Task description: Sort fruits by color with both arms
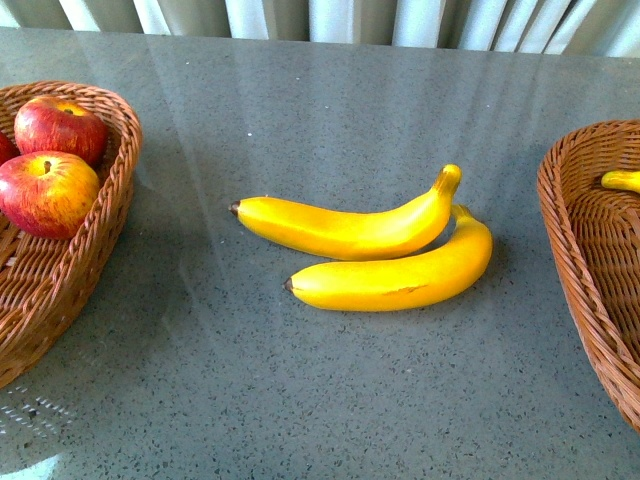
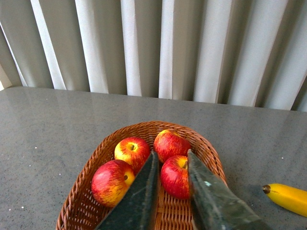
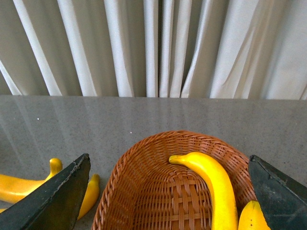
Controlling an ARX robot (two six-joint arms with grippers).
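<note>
Take a banana (image 1: 400, 280) off the counter (image 1: 300, 400) at mid-body. Expect light, stiff, slippery skin. Note left tool (image 2: 171, 155) narrowly parted, right tool (image 3: 169, 157) spread wide, both empty.

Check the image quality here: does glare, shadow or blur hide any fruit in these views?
Front view: sharp, reflections of the curtain streak the table, soft shadows beside the loose bananas, nothing washed out. Left wrist view: apples crisp, the left gripper dark, partly covering two. Right wrist view: evenly lit, faint sheen on the table, right gripper fingers dark at both edges.
</note>
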